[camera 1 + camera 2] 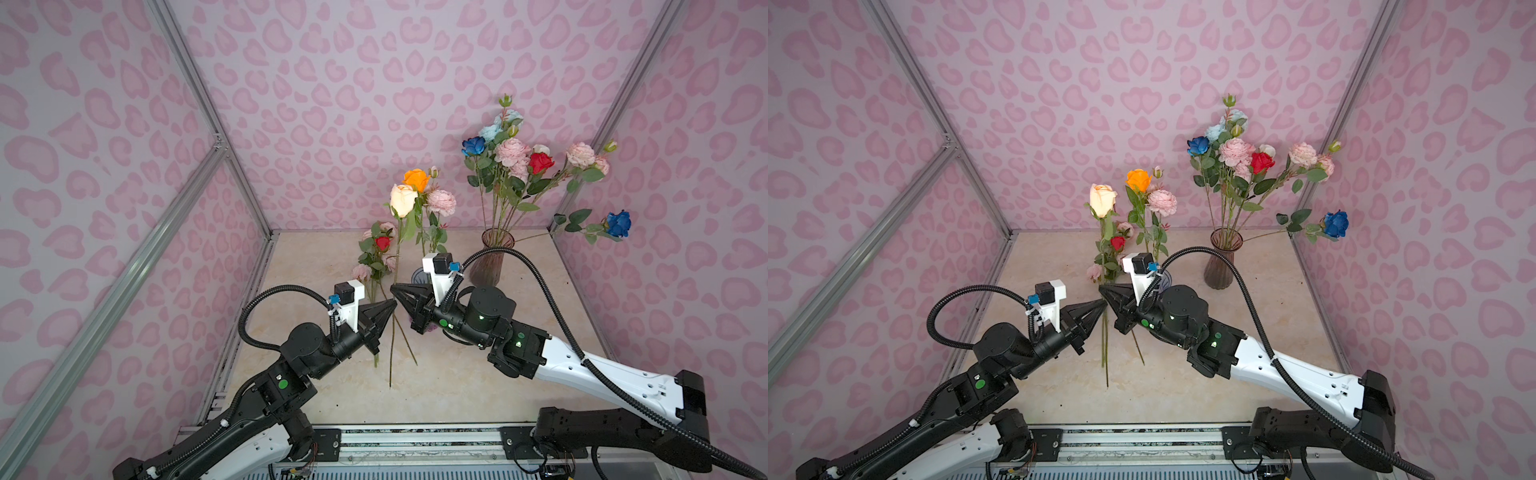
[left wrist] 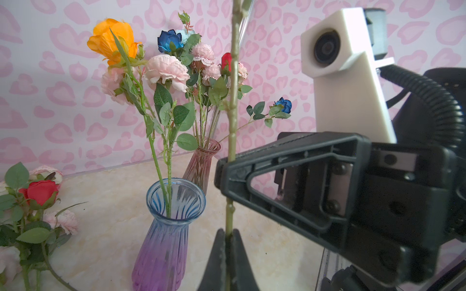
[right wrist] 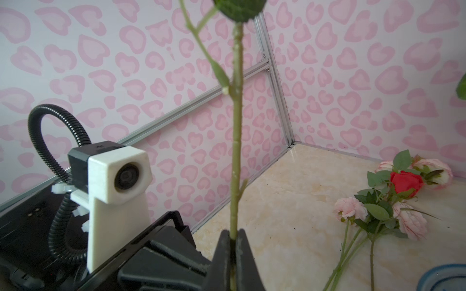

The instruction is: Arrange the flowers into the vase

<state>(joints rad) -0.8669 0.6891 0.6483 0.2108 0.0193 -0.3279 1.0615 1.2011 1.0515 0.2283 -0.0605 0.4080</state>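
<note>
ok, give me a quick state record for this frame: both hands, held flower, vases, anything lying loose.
left hand: shut on the peach rose stem, lower grip
right hand: shut on the same stem, nearer the head
peach rose: upright between the hands, not in a vase
pink vase: back right, holds the mixed bunch
blue-purple vase: holds the orange rose and a pink peony
loose flowers: red rose and pink peonies, lying on the table

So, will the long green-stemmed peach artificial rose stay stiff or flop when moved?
Probably stiff: its stem stands straight above the shut left gripper and right gripper. Perhaps top-heavy: the head sits far above both grips, so it may sway.
</note>
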